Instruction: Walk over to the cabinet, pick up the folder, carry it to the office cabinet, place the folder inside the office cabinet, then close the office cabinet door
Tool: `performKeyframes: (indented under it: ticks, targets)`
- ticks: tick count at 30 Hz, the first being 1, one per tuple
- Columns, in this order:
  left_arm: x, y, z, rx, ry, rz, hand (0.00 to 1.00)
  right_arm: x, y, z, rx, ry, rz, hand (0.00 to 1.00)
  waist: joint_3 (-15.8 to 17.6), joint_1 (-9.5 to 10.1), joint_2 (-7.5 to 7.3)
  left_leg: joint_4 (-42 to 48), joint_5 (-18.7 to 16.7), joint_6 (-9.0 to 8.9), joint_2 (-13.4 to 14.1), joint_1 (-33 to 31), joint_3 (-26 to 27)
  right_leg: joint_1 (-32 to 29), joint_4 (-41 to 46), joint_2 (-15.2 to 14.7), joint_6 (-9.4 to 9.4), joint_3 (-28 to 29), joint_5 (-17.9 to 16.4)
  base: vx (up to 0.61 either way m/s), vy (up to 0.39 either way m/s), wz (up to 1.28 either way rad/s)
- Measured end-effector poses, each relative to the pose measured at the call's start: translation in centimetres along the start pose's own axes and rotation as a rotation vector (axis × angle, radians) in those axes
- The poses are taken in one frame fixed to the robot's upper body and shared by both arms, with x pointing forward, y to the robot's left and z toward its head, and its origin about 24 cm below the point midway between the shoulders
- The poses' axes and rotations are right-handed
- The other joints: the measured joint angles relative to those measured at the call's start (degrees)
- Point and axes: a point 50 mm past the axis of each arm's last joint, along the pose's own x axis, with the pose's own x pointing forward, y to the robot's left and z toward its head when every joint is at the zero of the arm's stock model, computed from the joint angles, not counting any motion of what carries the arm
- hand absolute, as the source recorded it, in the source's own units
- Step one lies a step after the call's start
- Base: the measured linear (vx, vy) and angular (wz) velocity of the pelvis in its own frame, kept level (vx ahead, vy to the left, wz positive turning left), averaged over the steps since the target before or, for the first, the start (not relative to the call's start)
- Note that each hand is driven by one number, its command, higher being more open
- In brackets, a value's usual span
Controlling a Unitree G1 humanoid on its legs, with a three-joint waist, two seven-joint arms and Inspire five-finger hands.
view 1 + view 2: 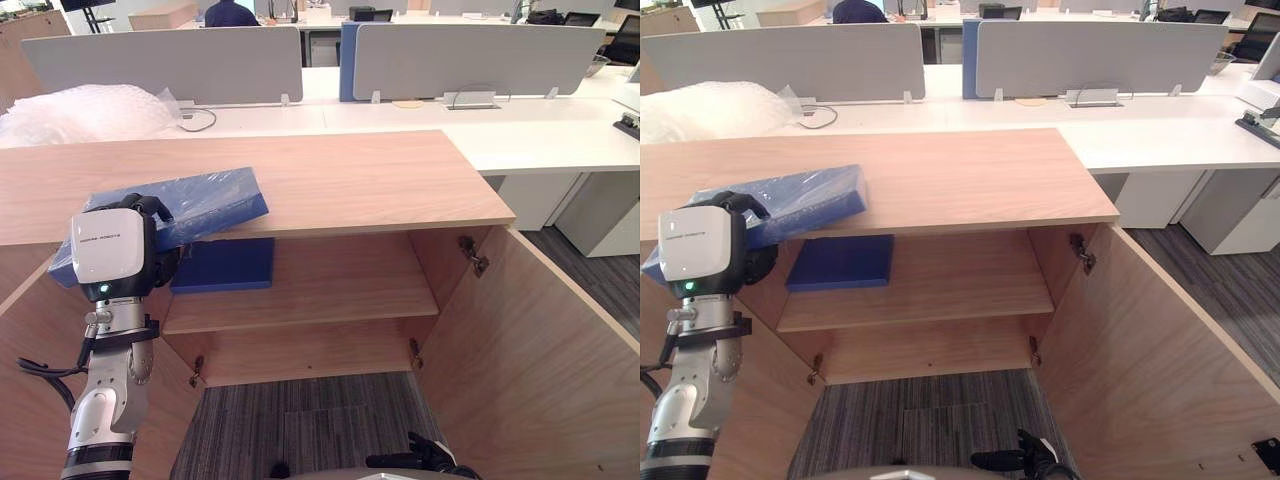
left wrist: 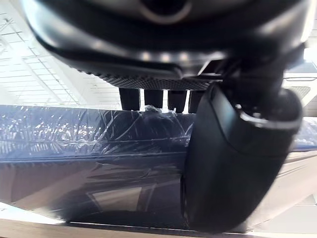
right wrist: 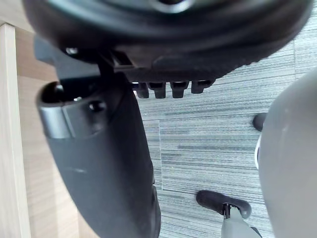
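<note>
Blue folder wrapped in clear plastic (image 1: 215, 200) lies on the left part of the light wooden cabinet top (image 1: 350, 180), its near-left corner jutting past the front edge, where the left hand (image 1: 160, 262) has hold of it. In the left eye view both cabinet doors stand wide open, the right door (image 1: 530, 350) swung far out and the left door (image 1: 30, 340) beside the left arm. A flat dark blue pad (image 1: 225, 265) rests at the left end of the inner wooden shelf (image 1: 330, 285), and the rest of the shelf is bare. Behind the cabinet, crumpled bubble wrap (image 1: 85, 112) sits on a white bench (image 1: 540, 125) with grey divider screens (image 1: 470, 58). The right hand (image 1: 425, 457) hangs low over the grey striped carpet (image 1: 300, 420) in front of the opening. The right eye view gives the same layout, with the folder's overhanging corner partly hidden by the wrist. The left wrist view adds the grip itself: the fingers (image 2: 153, 99) reach over the folder's far edge and the thumb (image 2: 233, 158) presses across its near side, pinching it. The right wrist view shows that hand relaxed and holding nothing, above the carpet with a door edge (image 3: 12, 148) alongside.
</note>
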Motion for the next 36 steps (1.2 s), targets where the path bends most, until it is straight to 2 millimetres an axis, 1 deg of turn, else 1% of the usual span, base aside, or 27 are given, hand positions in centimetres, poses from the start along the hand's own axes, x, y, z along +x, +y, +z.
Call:
performKeyframes:
  ticks: [1,3,4,5,6,8,9,10,11,12,13,15,16,18,19,21,24,28,29,31,33,36]
  targets:
    - [-0.1,0.1,0.3,-0.014,0.01,0.003,0.0,0.0,0.0,0.0,0.001,0.0,0.0,1.0,0.0,0.0,-0.08,0.0,0.0,0.0,0.0,0.0,0.0,0.0,0.0,0.0,0.0,0.0,0.0,0.0,0.0,0.0]
    - [-0.6,0.9,1.5,-0.135,0.046,0.023,0.0,0.0,0.0,-0.1,0.002,0.005,0.0,1.0,-0.1,0.0,-0.42,0.0,0.0,0.02,-0.1,-0.1,0.0,-0.1,0.0,-0.3,0.01,0.0,0.0,0.0,0.0,0.0]
    - [-1.1,1.9,2.5,-0.209,0.046,0.043,0.0,0.0,0.0,-0.2,0.003,0.008,0.001,1.0,-0.3,0.0,-0.73,0.0,0.0,0.02,-0.2,-0.4,0.0,-0.4,0.1,-0.4,0.01,0.0,0.0,0.0,0.0,0.0]
    - [-1.6,2.9,3.5,-0.325,0.034,0.053,0.0,0.0,0.1,-0.3,0.004,0.011,0.001,1.0,-0.4,0.03,-0.94,0.1,0.0,0.05,-0.2,-0.6,0.0,-0.6,0.1,-0.4,0.01,0.0,0.0,0.0,0.0,0.0]
    - [-1.8,3.3,3.9,-0.395,0.023,0.057,0.0,0.0,0.0,-0.3,0.004,0.013,0.001,1.0,-0.4,0.09,-0.98,0.1,0.1,0.06,-0.2,-0.7,0.0,-0.7,0.2,-0.4,0.01,0.0,0.1,0.0,0.0,0.0]
    - [-1.9,4.6,5.1,-0.631,-0.016,0.057,0.0,0.0,0.0,-0.2,-0.003,0.011,0.002,1.0,-0.7,0.11,-0.87,0.3,0.2,0.19,-0.1,-0.7,0.0,-0.8,0.3,-0.4,-0.02,0.1,0.1,0.0,0.0,0.0]
    - [-2.0,5.2,5.3,-0.809,-0.018,0.042,0.0,0.0,0.1,0.1,-0.022,-0.002,0.008,1.0,-0.9,0.07,-0.62,0.3,0.2,0.26,-0.1,-0.8,0.0,-0.9,0.4,-0.3,-0.08,0.1,0.2,0.0,0.0,0.0]
    - [-2.0,5.4,5.3,-0.904,-0.016,0.034,0.0,0.0,0.2,0.4,-0.035,-0.016,0.012,1.0,-0.8,-0.04,-0.5,0.3,0.3,0.3,0.0,-0.8,0.0,-0.9,0.5,-0.2,-0.18,0.1,0.3,0.0,0.0,0.0]
    - [-2.3,5.9,5.3,-1.105,-0.009,0.01,0.0,-0.2,0.4,0.8,-0.06,-0.057,0.02,1.0,-0.7,-0.56,-0.3,0.3,0.3,0.36,0.1,-0.8,0.0,-1.1,0.7,0.1,-0.42,0.2,0.4,0.0,0.0,0.0]
    - [-2.6,6.4,5.3,-1.265,-0.003,0.002,0.0,-0.5,0.6,1.4,-0.054,-0.111,0.028,1.0,-0.6,-1.07,-0.27,0.3,0.4,0.38,0.3,-1.0,0.0,-1.4,0.9,0.1,-0.62,0.3,0.5,0.0,0.0,0.0]
    - [-2.8,6.7,5.2,-1.325,-0.001,0.008,0.0,-0.7,0.8,1.7,-0.038,-0.14,0.034,1.0,-0.6,-1.36,-0.27,0.3,0.4,0.38,0.4,-1.1,0.0,-1.7,1.1,0.1,-0.71,0.4,0.6,-0.03,0.026,-0.1]
    - [-3.5,8.2,4.7,-1.483,-0.005,0.075,0.0,-2.1,1.3,3.6,0.059,-0.293,0.038,1.0,-0.6,-1.71,-0.21,0.3,0.4,0.39,0.8,-1.8,0.8,-3.0,1.5,0.3,-0.84,1.3,0.7,-0.03,0.032,-0.17]
    - [-3.6,8.5,4.5,-1.514,-0.001,0.097,0.0,-2.6,1.4,4.0,0.077,-0.333,0.035,1.0,-0.5,-1.89,-0.13,0.3,0.4,0.4,0.8,-1.8,0.8,-3.1,1.5,0.2,-0.84,1.3,0.7,-0.03,0.019,-0.09]
    - [-4.5,9.6,3.8,-1.616,0.031,0.2,0.0,-4.5,1.8,5.5,0.171,-0.474,0.005,1.0,-0.5,-2.63,0.0,0.3,0.3,0.45,0.8,-1.6,0.9,-3.0,1.6,0.2,-0.83,1.3,0.7,0.0,0.0,0.0]
    - [-4.7,9.8,3.7,-1.636,0.039,0.226,0.0,-4.8,1.8,5.9,0.195,-0.499,-0.006,1.0,-0.4,-2.75,0.01,0.3,0.3,0.45,0.8,-1.6,0.9,-3.0,1.6,0.2,-0.83,1.3,0.7,0.0,0.0,0.0]
    - [-4.9,10.0,3.4,-1.685,0.06,0.279,0.0,-5.2,2.0,6.8,0.256,-0.543,-0.02,1.0,-0.4,-2.8,0.0,0.3,0.4,0.48,0.8,-1.5,0.8,-2.9,1.6,0.2,-0.81,1.3,0.7,0.0,0.0,0.0]
    - [-5.6,9.9,3.5,-1.718,0.113,0.307,0.0,-7.1,1.3,8.7,0.313,-0.659,-0.059,1.0,-0.4,-2.82,0.02,0.3,0.4,0.56,0.7,-1.4,0.9,-2.8,1.7,0.2,-0.8,1.4,0.7,0.0,0.0,0.0]
    - [-6.1,9.1,4.8,-1.776,0.161,0.255,0.0,-10.9,0.3,12.6,0.324,-0.895,-0.124,1.0,-0.4,-2.97,0.08,0.3,0.5,0.57,0.8,-1.2,1.1,-2.8,1.7,0.2,-0.72,1.5,0.7,0.0,0.001,-0.01]
    - [-6.1,9.0,5.3,-1.773,0.16,0.232,0.0,-12.2,0.1,13.9,0.309,-0.974,-0.157,1.0,-0.5,-2.97,0.07,0.3,0.5,0.57,0.8,-1.1,1.1,-2.8,1.7,0.2,-0.69,1.6,0.7,0.0,0.0,0.0]
    - [-6.1,8.8,5.7,-1.746,0.154,0.206,0.0,-14.0,-0.1,15.9,0.285,-1.094,-0.192,1.0,-0.5,-3.2,0.07,0.4,0.5,0.57,0.8,-1.1,1.2,-2.8,1.7,0.3,-0.65,1.7,0.8,0.0,0.0,-0.02]
    - [-6.0,8.7,6.1,-1.722,0.147,0.183,0.0,-15.8,0.1,18.2,0.243,-1.224,-0.227,1.0,-0.5,-3.63,0.08,0.4,0.5,0.57,0.8,-1.0,1.4,-2.8,1.8,0.3,-0.58,1.9,0.8,0.0,0.0,-0.04]
    - [-5.6,8.6,6.5,-1.693,0.096,0.121,0.0,-18.2,1.1,21.7,0.207,-1.405,-0.185,1.0,-0.6,-4.29,0.16,0.4,0.5,0.57,0.8,-0.9,1.4,-2.8,1.8,0.3,-0.53,1.9,0.8,0.0,0.0,0.0]
